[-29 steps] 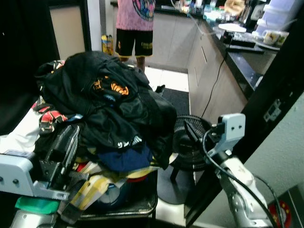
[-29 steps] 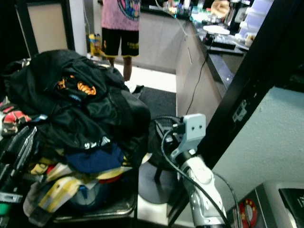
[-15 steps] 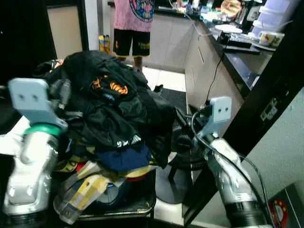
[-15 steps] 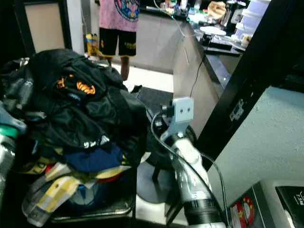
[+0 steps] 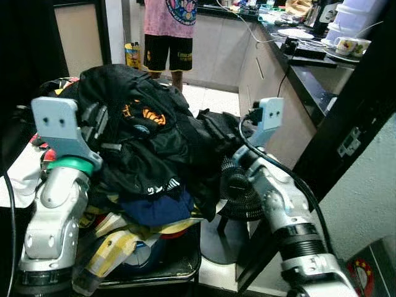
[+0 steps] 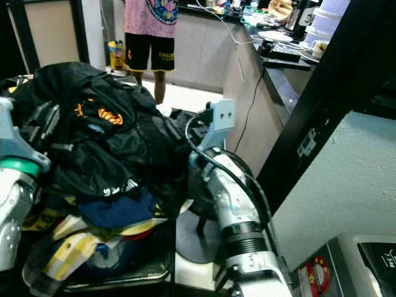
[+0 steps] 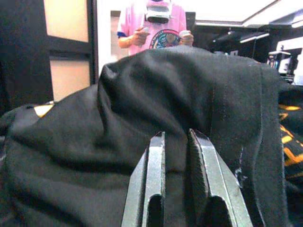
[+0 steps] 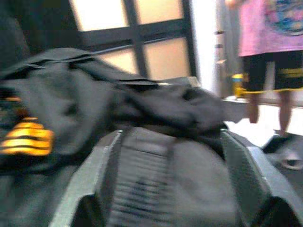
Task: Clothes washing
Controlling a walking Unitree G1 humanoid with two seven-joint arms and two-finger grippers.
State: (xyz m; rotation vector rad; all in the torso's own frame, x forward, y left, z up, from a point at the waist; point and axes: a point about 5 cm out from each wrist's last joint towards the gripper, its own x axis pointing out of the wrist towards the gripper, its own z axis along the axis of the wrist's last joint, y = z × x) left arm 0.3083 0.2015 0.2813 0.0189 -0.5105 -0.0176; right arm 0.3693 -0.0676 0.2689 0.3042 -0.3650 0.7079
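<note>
Laundry: a heap of mostly black crumpled clothes [image 5: 145, 139] piled before me.
My left tool [image 7: 176, 142]: fingers nearly closed in front of black fabric.
My right tool [image 8: 173, 146]: spread open against the heap's right side.

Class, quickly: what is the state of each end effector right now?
Left end effector: shut, holding nothing.
Right end effector: open, fingers spread against the clothes pile, holding nothing.

Clothes pile [image 5: 142, 148] sits between both arms — a person [image 5: 168, 28] behind, counter [image 5: 309, 68] right.
</note>
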